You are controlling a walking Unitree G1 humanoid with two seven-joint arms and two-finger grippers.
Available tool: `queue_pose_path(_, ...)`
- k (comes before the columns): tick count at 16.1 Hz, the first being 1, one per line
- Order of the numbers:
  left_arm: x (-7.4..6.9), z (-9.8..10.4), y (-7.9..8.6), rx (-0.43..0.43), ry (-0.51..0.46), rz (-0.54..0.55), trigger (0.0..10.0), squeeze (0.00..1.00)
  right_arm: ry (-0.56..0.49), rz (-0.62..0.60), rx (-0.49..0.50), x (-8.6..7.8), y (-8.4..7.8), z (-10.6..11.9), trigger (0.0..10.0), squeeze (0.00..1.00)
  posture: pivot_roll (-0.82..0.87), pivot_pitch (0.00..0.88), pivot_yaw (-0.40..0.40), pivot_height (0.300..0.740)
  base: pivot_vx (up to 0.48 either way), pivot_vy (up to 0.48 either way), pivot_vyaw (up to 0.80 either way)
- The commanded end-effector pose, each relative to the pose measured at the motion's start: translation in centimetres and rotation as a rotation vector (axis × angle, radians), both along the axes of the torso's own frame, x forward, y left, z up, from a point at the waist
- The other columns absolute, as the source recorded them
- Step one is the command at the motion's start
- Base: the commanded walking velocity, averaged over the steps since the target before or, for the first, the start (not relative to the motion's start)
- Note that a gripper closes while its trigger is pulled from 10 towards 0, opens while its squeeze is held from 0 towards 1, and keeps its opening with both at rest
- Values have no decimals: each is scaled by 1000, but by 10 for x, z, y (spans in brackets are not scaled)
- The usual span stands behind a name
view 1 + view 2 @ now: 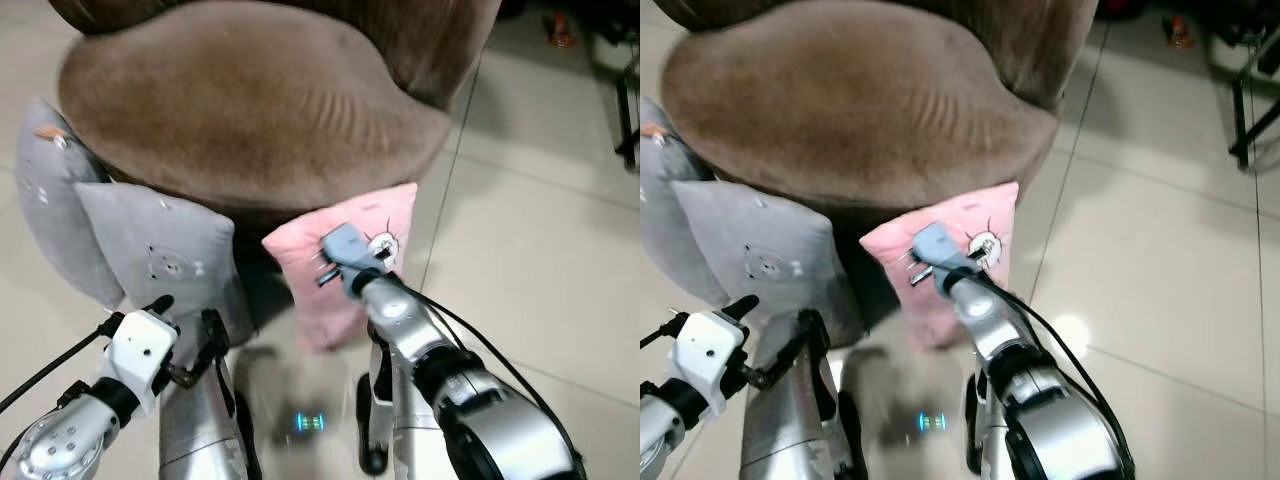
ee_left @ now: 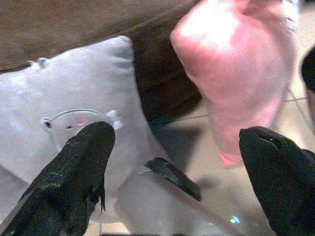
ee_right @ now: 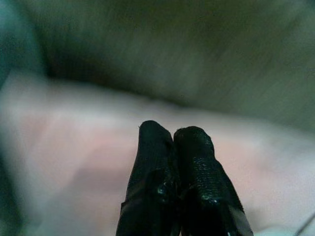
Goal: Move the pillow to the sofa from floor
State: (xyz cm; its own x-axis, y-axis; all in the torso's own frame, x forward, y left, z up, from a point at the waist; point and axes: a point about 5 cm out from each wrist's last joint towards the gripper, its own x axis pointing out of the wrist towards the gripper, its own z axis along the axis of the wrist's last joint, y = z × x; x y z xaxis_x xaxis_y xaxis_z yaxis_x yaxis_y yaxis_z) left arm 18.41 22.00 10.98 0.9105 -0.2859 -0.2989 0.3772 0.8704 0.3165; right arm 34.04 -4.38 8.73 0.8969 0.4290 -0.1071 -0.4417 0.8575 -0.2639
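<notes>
Three pillows are leaning against the sofa [image 1: 250, 110]; pink pillow [image 1: 345, 265] is sitting on the floor. Right gripper [image 3: 174, 142], fingers together, is touching it. Left gripper [image 2: 172, 147], fingers apart, is hovering nearby. It'll probably just shove it, closed.

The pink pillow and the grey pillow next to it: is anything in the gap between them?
Only the brown sofa's dark base and bare tiled floor lie between the pink pillow and the grey pillow, clearest in the left wrist view.
</notes>
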Motion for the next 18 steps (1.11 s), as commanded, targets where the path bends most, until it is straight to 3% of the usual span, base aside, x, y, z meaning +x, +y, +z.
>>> queue_pose_path(1,2,-5,1,3,0,13,10000,596,-74,1,80,5,-1,19,0,0,2,61,-3,461,0,0,0)
queue_pose_path(4,12,-7,-4,-4,-28,6,10000,600,-165,24,158,-1,-12,41,0,0,-6,25,12,461,0,0,0)
queue_pose_path(6,17,-8,-4,-3,-35,2,10000,592,-186,70,159,-11,-16,43,0,0,-11,7,22,461,0,0,0)
queue_pose_path(7,17,-9,-2,6,-33,-8,10000,592,-154,70,110,-20,-22,32,4039,0,-12,1,25,461,0,0,0)
queue_pose_path(8,18,-8,-1,14,-34,-12,10000,592,-100,34,87,-24,-30,21,10000,0,-10,1,23,461,0,0,0)
queue_pose_path(9,22,-7,1,17,-43,-7,10000,588,6,-38,135,-25,-38,11,10000,400,-9,6,26,461,0,0,0)
queue_pose_path(10,25,-7,0,17,-47,-8,10000,588,45,-79,144,-26,-42,7,10000,1000,-9,7,31,461,0,0,0)
queue_pose_path(14,37,-11,-8,16,-48,-36,10000,588,113,-84,82,-28,-49,-1,10000,1000,-30,17,55,461,0,0,0)
queue_pose_path(17,33,-13,-15,-6,-32,-69,10000,592,187,-128,79,-22,-53,-9,10000,1000,-36,41,60,461,0,0,0)
queue_pose_path(18,32,-13,-16,-3,-31,-76,10000,588,201,-108,39,-18,-52,-11,10000,1000,-30,56,53,461,0,0,0)
